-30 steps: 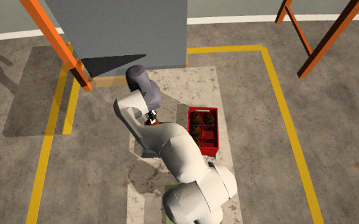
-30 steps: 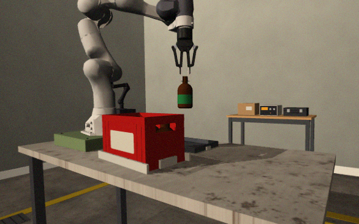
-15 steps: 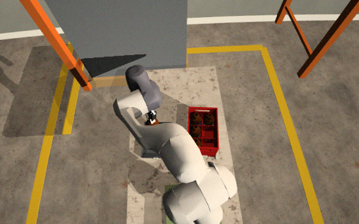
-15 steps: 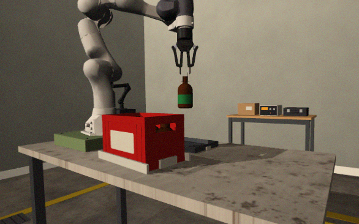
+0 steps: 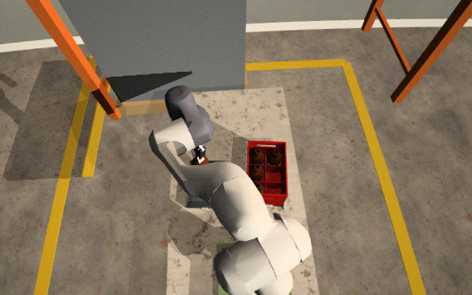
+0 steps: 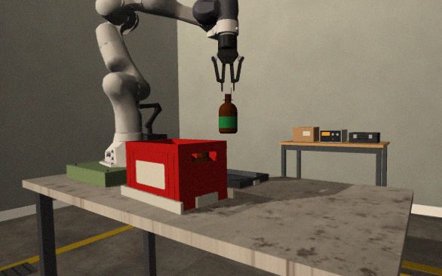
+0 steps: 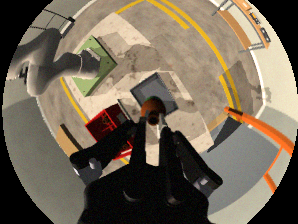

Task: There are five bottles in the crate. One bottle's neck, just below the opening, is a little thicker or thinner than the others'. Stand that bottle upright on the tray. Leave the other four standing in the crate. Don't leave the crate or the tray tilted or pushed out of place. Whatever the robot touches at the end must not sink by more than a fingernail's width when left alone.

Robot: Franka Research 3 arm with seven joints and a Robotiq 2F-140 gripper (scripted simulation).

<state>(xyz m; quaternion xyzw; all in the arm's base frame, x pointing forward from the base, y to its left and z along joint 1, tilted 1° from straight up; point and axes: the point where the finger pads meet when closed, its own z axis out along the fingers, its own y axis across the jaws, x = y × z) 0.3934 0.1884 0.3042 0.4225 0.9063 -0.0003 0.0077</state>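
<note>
I have the gripper [image 6: 227, 90] pinched narrow on the neck of a brown bottle [image 6: 228, 118]; the bottle hangs straight down from the jaws, upright, its green label band level, its base well above the table [image 6: 315, 222] and touching nothing. In the exterior view the fingertips meet just at the bottle's top, one on each side of the neck; in the wrist view I look down between the fingers onto the bottle's mouth [image 7: 153, 111], which sits dead centre between them.

Below the jaws and off to one side stands the red crate [image 6: 176, 170]; from the exterior camera it lies lower and left of the hanging bottle, level on its pale base strip, not tilted. From the top view the crate [image 5: 284, 169] sits beside the wrist, apart from it; I count four brown bottle tops [image 5: 258, 154] in its cells, the nearest partly hidden by the arm; the remaining cells show bare red floor.

The dark tray [image 6: 247, 178] lies flat on the table behind the crate; in the exterior view it is low under the bottle, slightly to the right; in the wrist view the tray [image 7: 158, 90] appears as a grey square right behind the bottle's mouth, so the jaws stand roughly above it; how exactly the bottle lines up over it I cannot tell.
</note>
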